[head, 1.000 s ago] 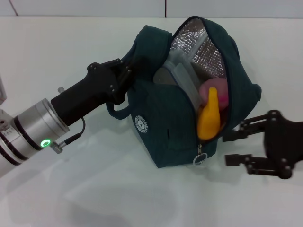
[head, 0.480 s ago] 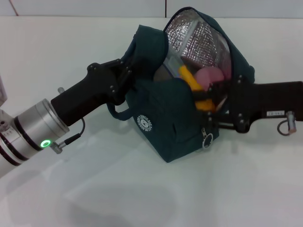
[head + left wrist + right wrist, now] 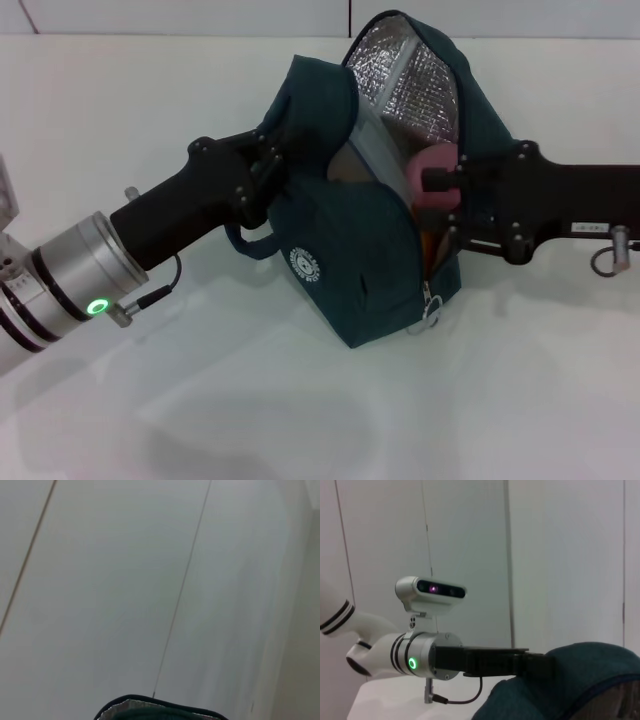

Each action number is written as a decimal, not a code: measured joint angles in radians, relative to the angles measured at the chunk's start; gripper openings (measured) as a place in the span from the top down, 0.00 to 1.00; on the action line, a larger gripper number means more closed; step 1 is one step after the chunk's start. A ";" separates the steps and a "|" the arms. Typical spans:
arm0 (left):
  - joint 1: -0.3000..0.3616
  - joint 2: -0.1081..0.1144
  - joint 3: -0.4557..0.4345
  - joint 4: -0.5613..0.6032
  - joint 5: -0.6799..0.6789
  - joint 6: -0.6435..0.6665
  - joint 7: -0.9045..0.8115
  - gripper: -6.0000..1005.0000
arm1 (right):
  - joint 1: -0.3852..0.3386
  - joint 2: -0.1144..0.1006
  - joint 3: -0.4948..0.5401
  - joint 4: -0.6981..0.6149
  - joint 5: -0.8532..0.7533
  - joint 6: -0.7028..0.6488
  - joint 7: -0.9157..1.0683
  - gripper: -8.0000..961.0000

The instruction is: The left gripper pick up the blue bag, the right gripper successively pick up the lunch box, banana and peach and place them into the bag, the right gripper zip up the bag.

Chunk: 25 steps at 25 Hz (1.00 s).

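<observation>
On the desk [image 3: 120, 110]: blue bag [image 3: 360, 270], mouth unzipped, silver lining [image 3: 405, 85] showing.
Left end effector [image 3: 268, 165]: pinched on the bag's upper edge at its left side, holding it up.
Right end effector [image 3: 440, 190]: at the bag's opening from the right; its fingers are partly open.
Inside the bag: peach [image 3: 428, 170] beside the right end effector, lunch box [image 3: 375, 160] behind, sliver of banana [image 3: 432, 245] below.
Zipper pull [image 3: 430, 308]: hanging at the front corner.
</observation>
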 joint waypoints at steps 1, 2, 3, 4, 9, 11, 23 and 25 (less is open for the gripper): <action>-0.001 0.000 0.002 0.000 0.000 0.001 0.001 0.92 | 0.002 0.001 -0.008 0.000 0.000 0.007 -0.002 0.59; -0.001 0.000 0.004 0.000 0.000 0.004 0.003 0.92 | 0.003 0.001 -0.018 -0.001 0.000 0.018 -0.005 0.59; -0.002 0.000 0.005 0.000 0.000 0.005 0.004 0.92 | 0.003 0.002 -0.025 -0.002 0.000 0.026 -0.006 0.59; -0.002 0.000 0.006 0.000 0.000 0.006 0.004 0.92 | 0.004 0.002 -0.034 -0.006 0.001 0.039 -0.008 0.59; -0.002 0.000 0.015 0.002 0.000 0.007 0.005 0.92 | 0.001 0.004 -0.047 0.002 0.054 0.084 -0.051 0.59; -0.002 0.000 0.016 0.002 -0.001 0.007 0.005 0.92 | -0.018 -0.001 -0.045 0.005 0.120 0.066 -0.085 0.59; 0.000 0.001 0.015 0.005 -0.008 0.003 0.019 0.91 | -0.137 -0.047 0.201 -0.017 -0.079 -0.305 -0.096 0.59; 0.000 0.000 0.012 0.006 -0.013 0.002 0.028 0.91 | -0.147 -0.033 0.208 -0.017 -0.140 -0.273 -0.097 0.59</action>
